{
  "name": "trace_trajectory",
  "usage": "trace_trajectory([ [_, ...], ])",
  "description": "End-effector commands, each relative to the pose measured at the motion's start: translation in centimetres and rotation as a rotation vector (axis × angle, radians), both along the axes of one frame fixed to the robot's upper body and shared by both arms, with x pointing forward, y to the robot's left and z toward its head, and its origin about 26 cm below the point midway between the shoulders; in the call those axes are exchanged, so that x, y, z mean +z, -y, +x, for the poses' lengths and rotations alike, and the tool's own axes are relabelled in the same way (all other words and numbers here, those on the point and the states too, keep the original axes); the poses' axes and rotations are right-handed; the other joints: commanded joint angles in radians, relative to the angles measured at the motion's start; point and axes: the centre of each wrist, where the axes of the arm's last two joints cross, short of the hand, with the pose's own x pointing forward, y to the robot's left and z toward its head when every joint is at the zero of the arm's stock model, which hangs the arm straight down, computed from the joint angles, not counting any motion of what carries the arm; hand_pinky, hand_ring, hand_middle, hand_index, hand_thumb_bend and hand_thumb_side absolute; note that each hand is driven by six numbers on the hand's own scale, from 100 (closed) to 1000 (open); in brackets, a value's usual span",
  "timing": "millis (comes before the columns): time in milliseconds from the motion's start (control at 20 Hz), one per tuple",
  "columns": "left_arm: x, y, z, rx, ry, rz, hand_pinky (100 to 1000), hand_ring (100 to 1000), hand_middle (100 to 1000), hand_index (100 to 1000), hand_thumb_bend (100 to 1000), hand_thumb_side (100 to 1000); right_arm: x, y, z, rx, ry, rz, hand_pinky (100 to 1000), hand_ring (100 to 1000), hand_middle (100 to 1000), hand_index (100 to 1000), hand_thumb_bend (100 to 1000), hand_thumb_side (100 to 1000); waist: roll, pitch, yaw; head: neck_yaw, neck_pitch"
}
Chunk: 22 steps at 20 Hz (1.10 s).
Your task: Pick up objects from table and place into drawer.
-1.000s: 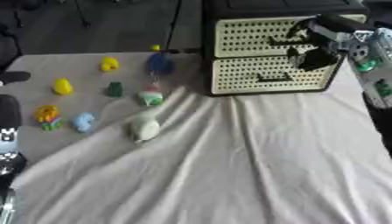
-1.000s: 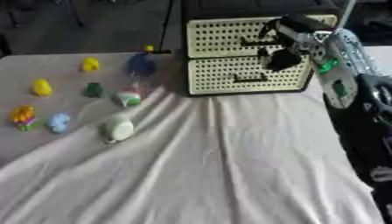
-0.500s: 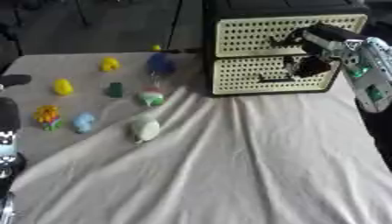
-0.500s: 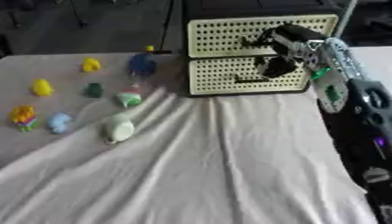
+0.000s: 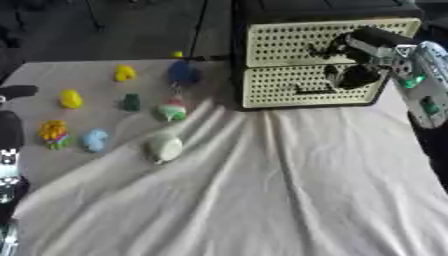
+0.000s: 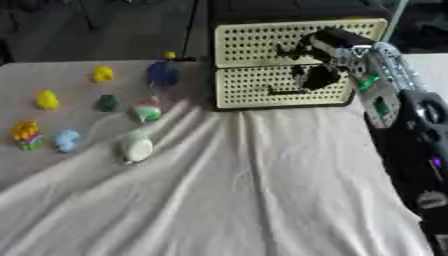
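Right hand (image 5: 354, 65) is reaching against the front of the cream perforated drawer unit (image 5: 289, 85), at the seam between its two drawers, fingers curled at the front; whether they are gripping anything cannot be told. Left of the unit, small objects are lying on the wrinkled cloth (image 5: 262, 190): blue toy (image 5: 182, 73), yellow toy (image 5: 125, 73), green block (image 5: 131, 102), white oval (image 5: 164, 148). Left hand (image 5: 10, 145) is showing at the left edge, fingers unreadable.

R arm comes in from the worktop's near right side, forearm stretched toward the far edge. R robot hand (image 5: 354, 75) is raised, fingers curled, dark; can't tell if it grips anything. L arm shows at the near left edge, L robot hand partly seen.
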Motion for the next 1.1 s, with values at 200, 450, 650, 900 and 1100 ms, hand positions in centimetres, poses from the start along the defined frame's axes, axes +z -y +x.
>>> trace_trajectory([
  [200,0.8,0.1,-0.2,-0.011,0.025,0.002,704,874,822,934,218,980,1.8,0.4,-2.0,0.001,0.022,-0.052,100,101,100,677,100,200,0.0,-0.026,-0.011,0.006,-0.007],
  [450,0.8,0.1,-0.2,-0.009,0.027,0.001,706,874,821,933,219,978,1.7,0.3,-2.9,0.011,0.019,-0.061,100,101,100,672,100,201,0.001,-0.032,-0.017,0.009,-0.006],
  [650,0.8,0.1,-0.2,-0.008,0.029,0.0,706,874,821,933,219,978,1.6,0.1,-4.2,0.039,0.032,-0.077,100,102,100,676,100,199,0.002,-0.035,-0.022,0.012,-0.006],
  [900,0.9,0.0,-0.2,-0.006,0.031,-0.001,707,874,820,933,217,978,1.4,-0.2,-6.2,0.079,0.043,-0.099,100,102,100,675,100,200,0.003,-0.037,-0.027,0.015,-0.007],
  [1100,0.9,0.0,-0.2,-0.004,0.032,-0.002,707,874,820,933,212,979,1.1,-0.3,-7.6,0.104,0.038,-0.108,100,101,100,675,100,200,0.005,-0.038,-0.031,0.018,-0.007],
])
